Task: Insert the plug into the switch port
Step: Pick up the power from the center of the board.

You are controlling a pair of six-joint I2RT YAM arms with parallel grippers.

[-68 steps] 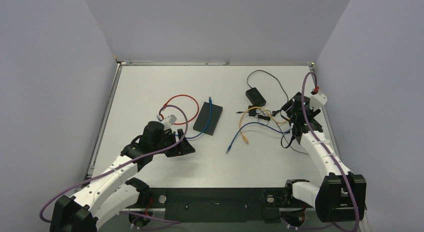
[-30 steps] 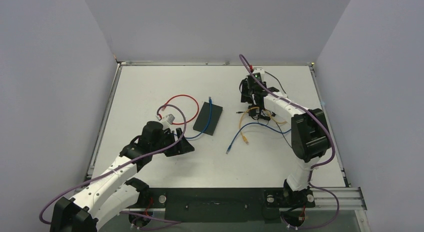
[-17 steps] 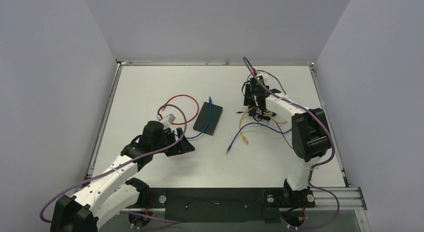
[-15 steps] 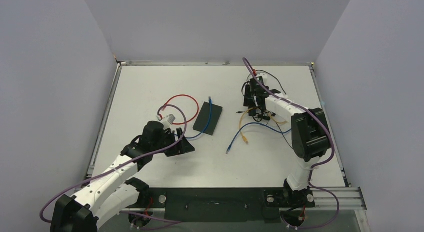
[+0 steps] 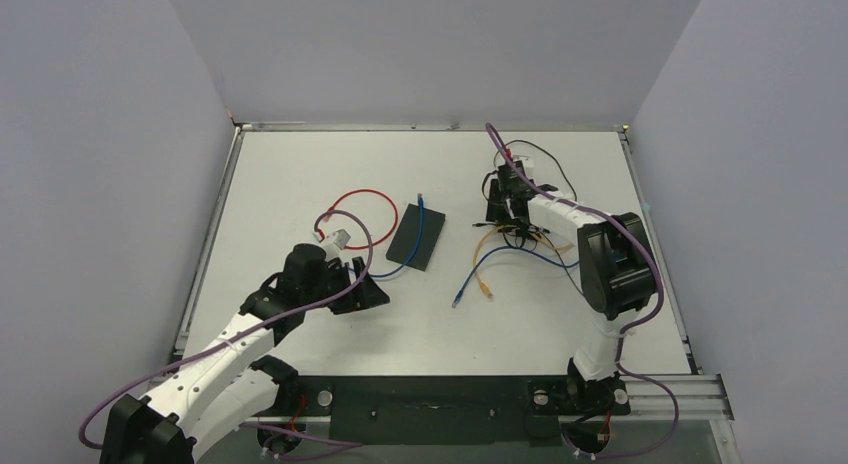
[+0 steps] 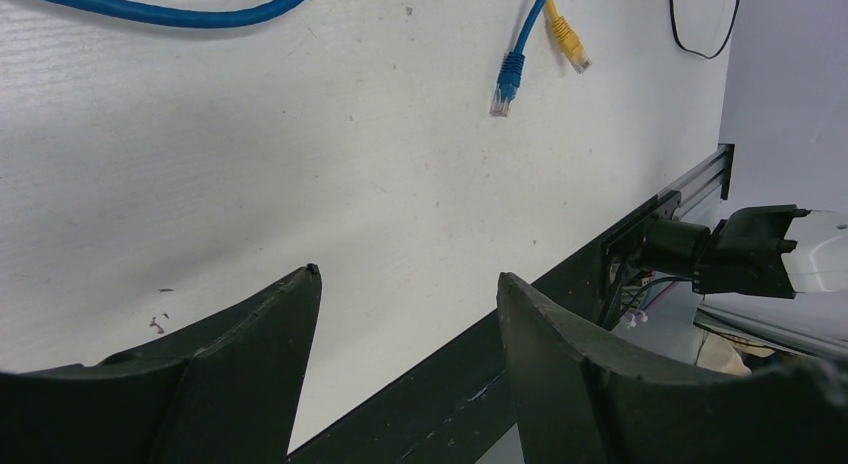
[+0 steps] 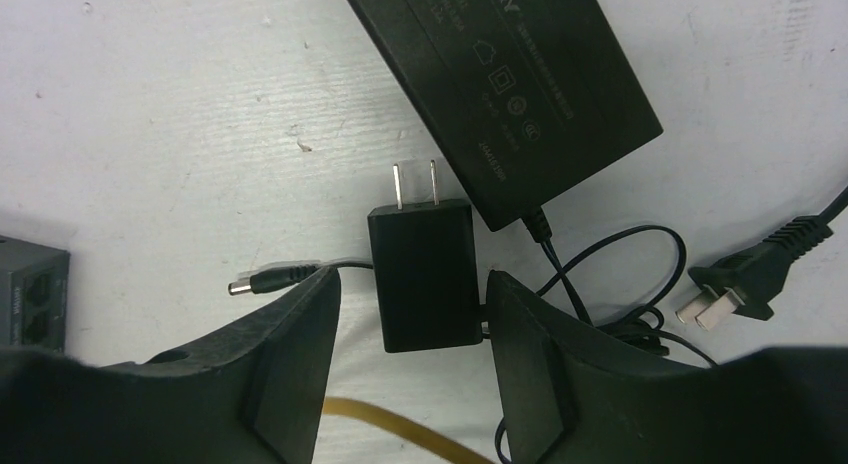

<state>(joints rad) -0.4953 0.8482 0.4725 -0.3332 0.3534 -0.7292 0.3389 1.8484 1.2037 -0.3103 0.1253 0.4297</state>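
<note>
3 pale lilac walls [image 5: 420, 44] close in a white table [image 5: 300, 174] strewn with cables and power gear. A flat black box [image 5: 417, 234] lies mid-table with a blue cable [image 5: 421, 214] across it and a red cable [image 5: 365, 193] looped to its left.

The left gripper [image 6: 408, 284] hangs low over bare table, fingers wide apart, holding nothing. The right gripper [image 7: 410, 284] is spread over a small 2-prong adapter [image 7: 422, 234], 1 finger on either side, not clamped on it. The barrel plug [image 7: 255, 284] lies on the table just outside that gripper's left finger, its tip pointing toward a grey ported box [image 7: 28, 302] but apart from it. A black power brick [image 7: 500, 94] lies just beyond the adapter.

Against the earliest frame, the right arm has swung from the table's right side to the far cable tangle. The left arm has not moved.
</note>
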